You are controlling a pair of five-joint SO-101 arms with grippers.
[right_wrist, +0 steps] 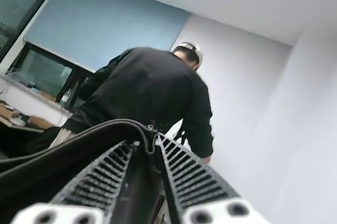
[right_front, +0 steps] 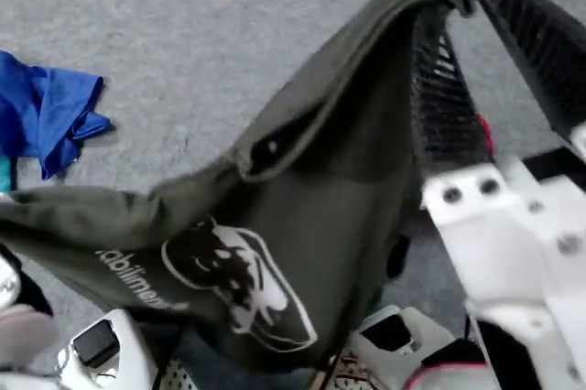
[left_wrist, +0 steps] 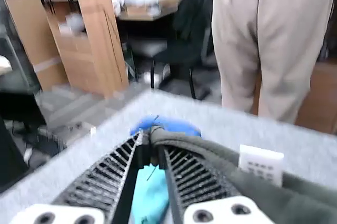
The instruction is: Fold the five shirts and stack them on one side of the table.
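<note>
Right gripper (right_wrist: 151, 141): clamped on green shirt (right_front: 302, 225) edge, held up well apart from blue shirt (right_front: 50, 111) | left gripper (left_wrist: 151, 135): clamped on another edge, near blue shirt | high view: printed front sagging beside blue shirt; wrist views: pinched hems close up

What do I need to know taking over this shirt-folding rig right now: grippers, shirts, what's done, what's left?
Left gripper: jaws shut on one edge of the olive-green shirt, well above the grey table.
Right gripper: jaws shut on another edge, held high.
The shirt hangs stretched between them, print facing the high view, unfolded.
Blue shirt lies crumpled on the table near the left gripper, a teal cloth beside it.
Done: one shirt picked up.
Left: fold it, fold the others, stack them all on one side.
</note>
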